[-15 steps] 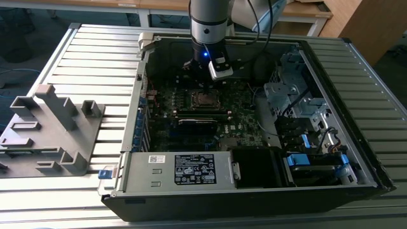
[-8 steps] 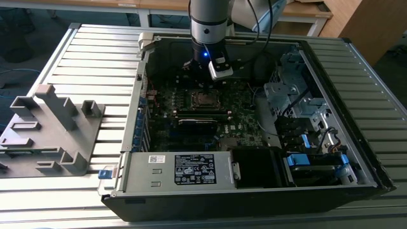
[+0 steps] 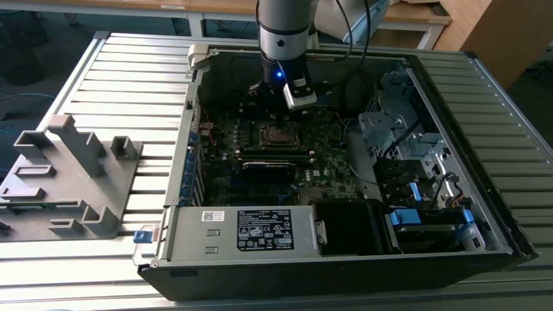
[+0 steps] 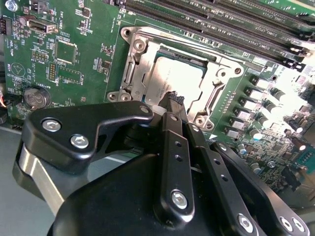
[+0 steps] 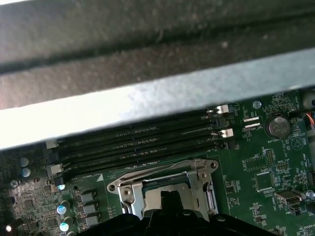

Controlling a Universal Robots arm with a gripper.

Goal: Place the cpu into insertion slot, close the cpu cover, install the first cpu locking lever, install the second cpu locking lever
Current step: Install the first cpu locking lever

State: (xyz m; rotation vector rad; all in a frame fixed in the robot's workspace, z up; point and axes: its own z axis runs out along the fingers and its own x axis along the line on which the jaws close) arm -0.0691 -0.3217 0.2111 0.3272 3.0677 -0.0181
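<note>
The cpu lies flat in the insertion slot on the green motherboard, its pale metal top showing through the window of the cpu cover. The silvery cover is folded down over it, and I also see the cover in the first wrist view. My gripper hangs just above the socket's edge, its black fingers drawn together and shut on nothing. In the exterior view the gripper sits inside the open computer case, slightly behind the socket. The locking levers lie down along the socket's sides.
Long black memory slots run beside the socket. A coin battery sits on the board. The case wall rises close behind the slots. A power supply and drive cage crowd the case. A grey fixture stands at the exterior view's left.
</note>
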